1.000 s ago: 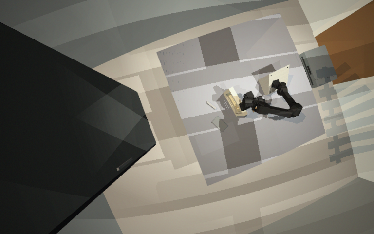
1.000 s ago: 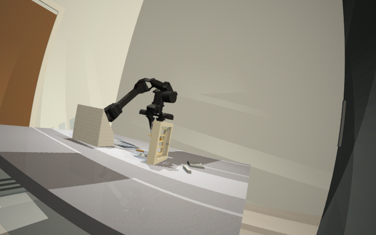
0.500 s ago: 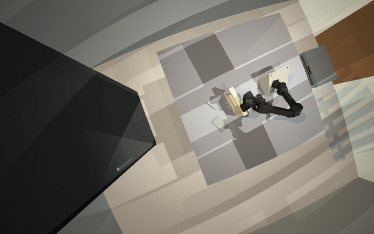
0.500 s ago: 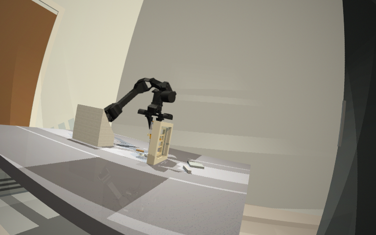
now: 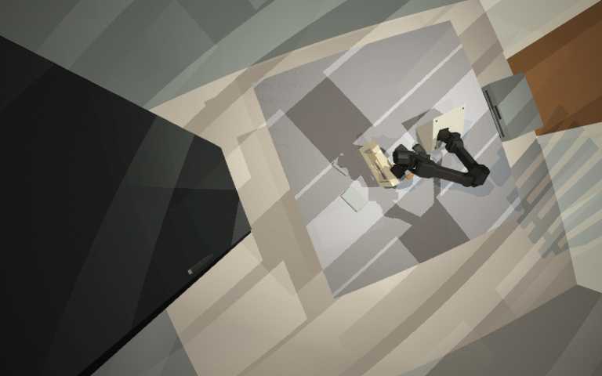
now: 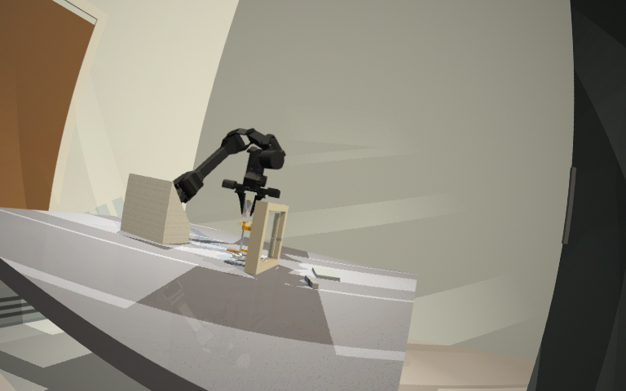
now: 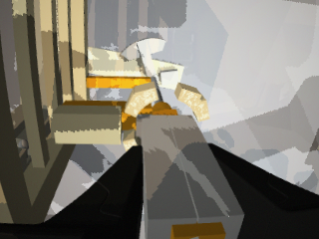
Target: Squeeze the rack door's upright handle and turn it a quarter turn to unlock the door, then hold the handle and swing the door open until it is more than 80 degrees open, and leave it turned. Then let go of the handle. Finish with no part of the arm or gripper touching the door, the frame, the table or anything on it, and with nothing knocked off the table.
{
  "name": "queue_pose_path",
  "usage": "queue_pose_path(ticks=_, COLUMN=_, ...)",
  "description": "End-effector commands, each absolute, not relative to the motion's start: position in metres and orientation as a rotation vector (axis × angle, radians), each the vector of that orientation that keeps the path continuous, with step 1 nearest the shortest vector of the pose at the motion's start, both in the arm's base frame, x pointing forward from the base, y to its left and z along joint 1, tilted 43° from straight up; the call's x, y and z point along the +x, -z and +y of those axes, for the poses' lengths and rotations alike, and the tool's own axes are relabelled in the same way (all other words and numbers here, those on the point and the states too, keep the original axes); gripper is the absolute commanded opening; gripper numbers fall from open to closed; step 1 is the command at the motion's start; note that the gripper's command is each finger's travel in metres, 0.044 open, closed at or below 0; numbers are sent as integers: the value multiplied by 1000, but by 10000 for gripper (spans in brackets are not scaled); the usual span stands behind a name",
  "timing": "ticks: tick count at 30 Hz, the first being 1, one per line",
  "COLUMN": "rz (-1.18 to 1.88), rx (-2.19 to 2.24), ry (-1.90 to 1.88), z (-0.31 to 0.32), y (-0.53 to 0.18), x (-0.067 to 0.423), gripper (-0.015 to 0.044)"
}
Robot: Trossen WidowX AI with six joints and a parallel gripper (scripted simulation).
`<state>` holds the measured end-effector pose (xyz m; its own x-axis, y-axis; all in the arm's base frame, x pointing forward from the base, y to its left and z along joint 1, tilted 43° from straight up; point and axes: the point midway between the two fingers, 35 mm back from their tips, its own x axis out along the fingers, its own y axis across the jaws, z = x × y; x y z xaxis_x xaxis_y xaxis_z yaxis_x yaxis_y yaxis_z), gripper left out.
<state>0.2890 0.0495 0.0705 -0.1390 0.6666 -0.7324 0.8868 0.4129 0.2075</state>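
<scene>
The pale wooden rack frame (image 5: 379, 163) (image 6: 257, 239) (image 7: 79, 50) stands upright on the table; it fills the left edge of the wrist view. The grey upright handle (image 7: 174, 164) stands beside the frame, with an orange part at its top. My gripper (image 6: 248, 213) (image 7: 171, 154) points down and is shut on the handle, one black finger on each side of it. In the top view the arm hides the handle and the fingertips. Orange and pale parts show between handle and frame. How far the handle is turned and how far the door stands open, I cannot tell.
The arm's base is on a pale wedge-shaped block (image 5: 455, 116) (image 6: 145, 207). A flat pale green block (image 5: 353, 198) (image 6: 326, 274) and a small grey bar (image 5: 340, 168) (image 6: 310, 281) lie on the table, on the rack's side away from the arm's base.
</scene>
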Motion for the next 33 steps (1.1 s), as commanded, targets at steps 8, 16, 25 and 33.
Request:
queue_pose_path(ticks=8, rz=1849, rx=1180, ry=147, z=39, y=-62, x=277, gripper=21)
queue_pose_path(ticks=16, rz=1832, rx=1098, ry=39, z=28, y=-55, x=267, gripper=21)
queue_pose_path(ticks=25, rz=1809, rx=1007, ry=-78, z=15, y=-45, x=257, gripper=21)
queue_pose_path(ticks=33, rz=1784, rx=927, ry=-176, z=3, y=-35, x=249, gripper=21)
